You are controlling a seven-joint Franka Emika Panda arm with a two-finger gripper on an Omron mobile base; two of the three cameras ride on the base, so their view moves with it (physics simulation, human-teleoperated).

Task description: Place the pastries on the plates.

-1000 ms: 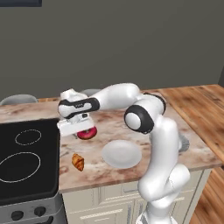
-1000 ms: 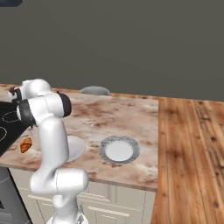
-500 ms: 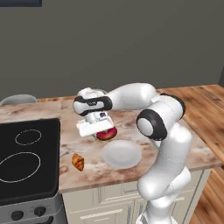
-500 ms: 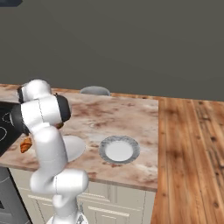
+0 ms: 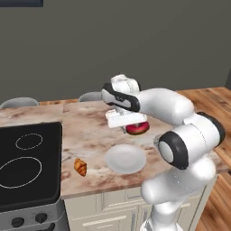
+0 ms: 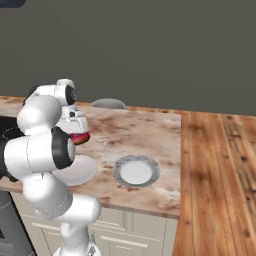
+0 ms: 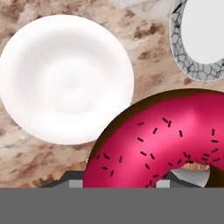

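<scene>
I hold the pink donut [image 7: 162, 140] pinched in my gripper [image 5: 133, 127] above the counter [image 5: 90, 135], between both plates, so I should centre it over the grey plate [image 7: 65, 78] before lowering and loosening

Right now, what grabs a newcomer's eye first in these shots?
The pink-frosted donut, sprinkled and held in the tool, hangs above the marble counter beyond the plain white plate. That plate lies bare at the counter's front, with the grey scalloped plate beside it toward the wooden section. A small orange croissant lies alone near the black cooktop.
</scene>
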